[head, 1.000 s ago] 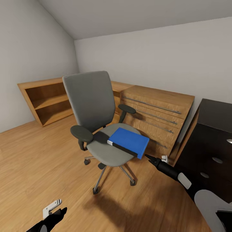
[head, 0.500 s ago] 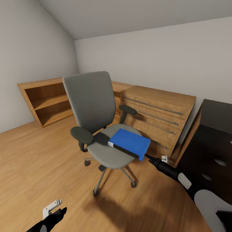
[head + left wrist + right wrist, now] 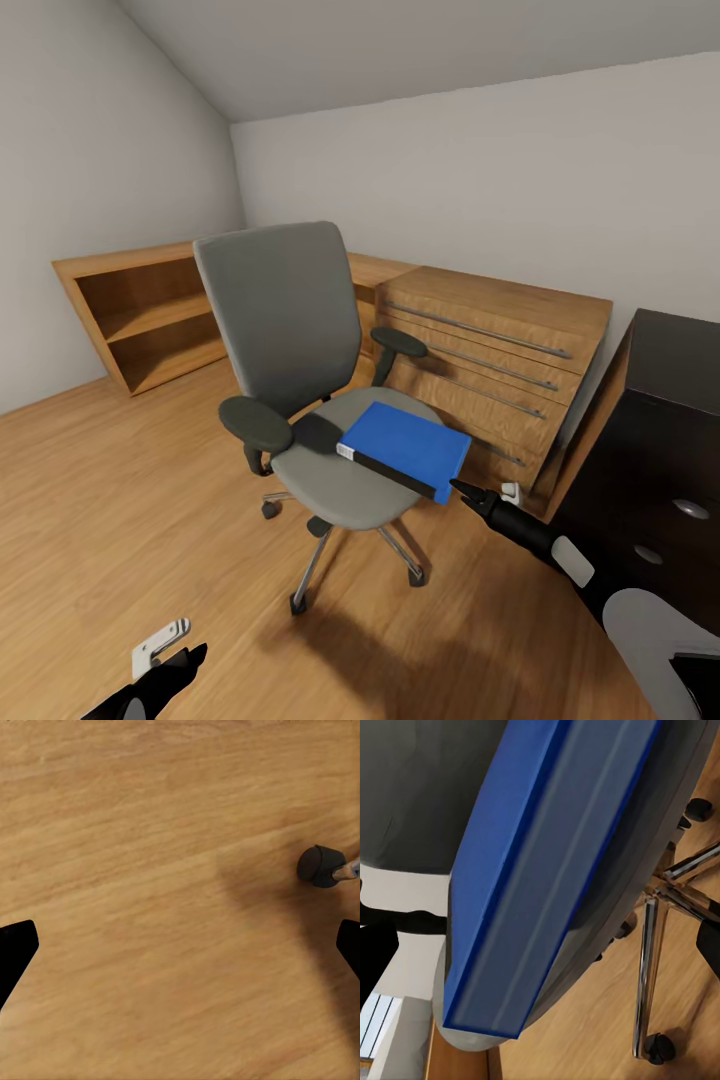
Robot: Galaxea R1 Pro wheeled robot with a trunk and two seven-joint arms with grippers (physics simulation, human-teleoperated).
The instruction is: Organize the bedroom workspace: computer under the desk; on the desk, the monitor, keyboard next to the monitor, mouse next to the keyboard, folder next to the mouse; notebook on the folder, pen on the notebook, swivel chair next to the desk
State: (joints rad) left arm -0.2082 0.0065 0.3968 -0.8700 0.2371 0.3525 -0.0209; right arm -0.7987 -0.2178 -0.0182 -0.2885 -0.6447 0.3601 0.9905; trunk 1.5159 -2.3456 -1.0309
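Blue folder (image 3: 408,450) flat on my target, the grey swivel chair (image 3: 300,400) — right gripper (image 3: 462,488) just beside its corner, jaws spread, empty; left gripper (image 3: 180,945) wide open over wood floor (image 3: 150,832).

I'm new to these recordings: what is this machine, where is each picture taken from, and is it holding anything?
It is a simulated wheeled robot with two arms. The wide picture comes from its head camera: a grey swivel chair stands on a wood floor, and a blue folder lies on its seat. The right gripper reaches close to the folder's edge; the left gripper hangs low over the floor. The other two pictures come from cameras near each gripper. The right one looks at the folder from close up; the left one looks down at the floor and one chair castor. Both grippers are open and hold nothing.
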